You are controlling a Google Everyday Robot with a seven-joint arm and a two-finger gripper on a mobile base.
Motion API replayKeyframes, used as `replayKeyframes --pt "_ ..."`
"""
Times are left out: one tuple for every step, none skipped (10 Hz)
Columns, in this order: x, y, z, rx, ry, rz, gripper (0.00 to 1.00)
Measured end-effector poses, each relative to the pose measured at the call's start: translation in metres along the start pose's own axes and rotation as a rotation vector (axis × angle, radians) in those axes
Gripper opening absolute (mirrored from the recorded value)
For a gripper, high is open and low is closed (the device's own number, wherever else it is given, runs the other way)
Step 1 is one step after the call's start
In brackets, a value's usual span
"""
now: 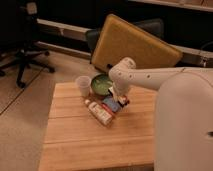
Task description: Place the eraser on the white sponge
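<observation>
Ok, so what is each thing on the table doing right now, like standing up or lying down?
green bowl: upright, open side up.
cup: standing upright.
bottle: lying on its side.
white sponge: lying flat, top bare.
eraser: at the white sponge's right edge, not on it; held or not, cannot tell.
claw: up off the table beside the green bowl, right over the eraser.

The pincer is raised over the table, just right of the white sponge. A bottle, a green bowl and a cup sit near.
</observation>
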Motion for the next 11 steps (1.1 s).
replayKeyframes --pt "-0.002 0.013 0.004 -0.025 -0.001 -0.004 0.00" --pt "-0.004 0.020 0.007 -0.043 -0.001 -0.011 0.00" --pt "-0.005 0.029 0.011 -0.063 0.001 -0.022 0.00" --pt "-0.006 0.036 0.015 -0.076 0.006 -0.035 0.00" --pt "-0.004 0.039 0.019 -0.083 0.015 -0.043 0.00" --pt "-0.003 0.041 0.023 -0.089 0.027 -0.050 0.00" --pt "0.001 0.045 0.027 -0.094 0.045 -0.058 0.06" --pt "0.003 0.046 0.030 -0.093 0.056 -0.062 0.14" --pt "0.007 0.043 0.032 -0.085 0.067 -0.064 0.19" --pt "0.007 0.043 0.032 -0.085 0.066 -0.062 0.21" --pt "0.006 0.043 0.032 -0.085 0.065 -0.062 0.21"
